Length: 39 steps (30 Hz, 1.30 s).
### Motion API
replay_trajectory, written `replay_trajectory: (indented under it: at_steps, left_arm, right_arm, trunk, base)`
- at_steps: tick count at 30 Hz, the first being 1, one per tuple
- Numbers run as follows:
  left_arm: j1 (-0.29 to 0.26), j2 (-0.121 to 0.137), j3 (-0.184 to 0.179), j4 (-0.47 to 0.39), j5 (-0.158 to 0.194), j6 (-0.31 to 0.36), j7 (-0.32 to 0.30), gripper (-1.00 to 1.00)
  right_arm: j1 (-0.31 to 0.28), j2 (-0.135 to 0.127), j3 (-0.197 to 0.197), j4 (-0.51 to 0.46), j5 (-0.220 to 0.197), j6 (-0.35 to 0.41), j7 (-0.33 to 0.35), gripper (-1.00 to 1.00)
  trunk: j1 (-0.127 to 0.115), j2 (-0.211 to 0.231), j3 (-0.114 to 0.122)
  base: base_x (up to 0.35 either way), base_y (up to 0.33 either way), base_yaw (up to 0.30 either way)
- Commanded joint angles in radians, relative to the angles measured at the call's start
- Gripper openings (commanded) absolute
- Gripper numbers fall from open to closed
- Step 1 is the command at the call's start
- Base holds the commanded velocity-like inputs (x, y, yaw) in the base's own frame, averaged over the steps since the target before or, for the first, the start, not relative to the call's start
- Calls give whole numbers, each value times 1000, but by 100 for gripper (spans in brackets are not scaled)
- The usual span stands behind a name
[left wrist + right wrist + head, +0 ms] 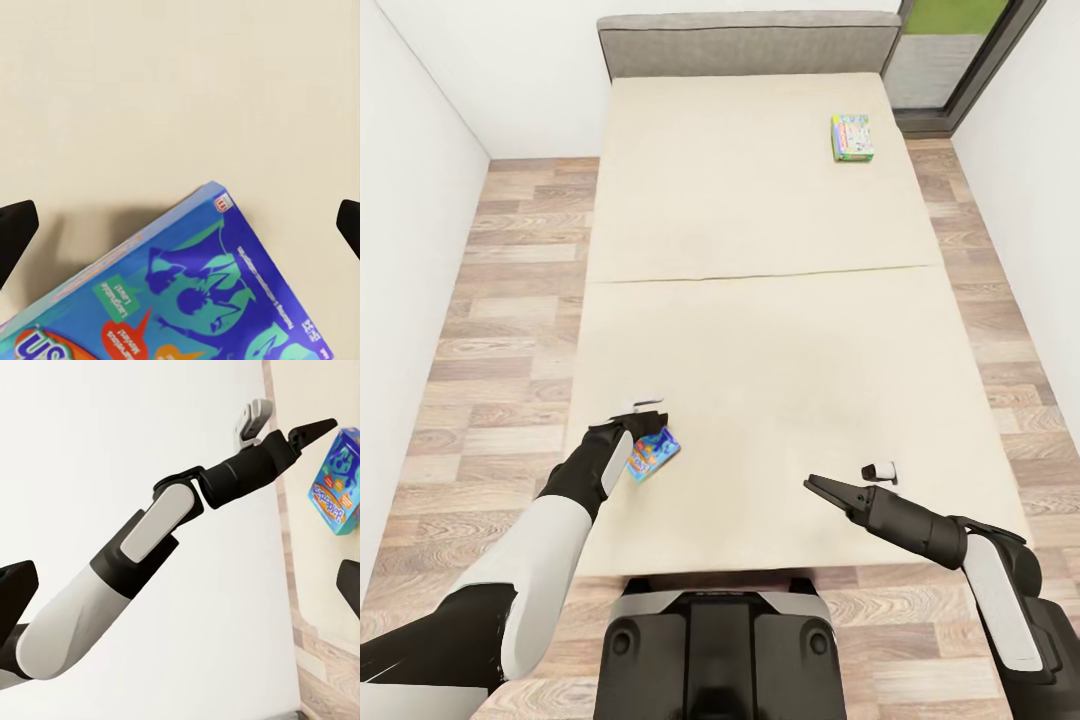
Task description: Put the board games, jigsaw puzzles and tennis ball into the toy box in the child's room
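Beige bed (760,330); small blue board game (654,455).

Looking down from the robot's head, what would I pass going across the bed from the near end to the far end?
Right claw → small blue game box under the left claw → crease across the mattress → white-blue game box with a green edge → grey headboard.

The head camera looks steeply down from the foot of the bed (760,250) toward its headboard. The left wrist camera hangs close above the blue game box (202,300), facing the mattress. The right wrist camera looks sideways across the bed at the same box (339,480) and the left arm (150,555).
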Motion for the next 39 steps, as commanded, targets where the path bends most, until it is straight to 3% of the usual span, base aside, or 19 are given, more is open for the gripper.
replay_trajectory:
  at_steps: [1,19,39]
  left_arm:
    - [0,-1,3,-2,4,6,2,100]
    - [0,0,2,2,-2,-23,2,100]
    - [0,1,2,2,-2,-24,2,100]
  right_arm:
    - [0,0,-1,0,3,3,5,100]
    - [0,5,-1,0,3,3,5,100]
    - [0,5,-1,0,4,3,5,100]
  trunk:
    - [1,-2,-2]
    - [1,-2,-29]
    - [1,-2,-30]
  base:
    - [0,0,0]
    - [-31,-9,0]
    - [-50,-16,0]
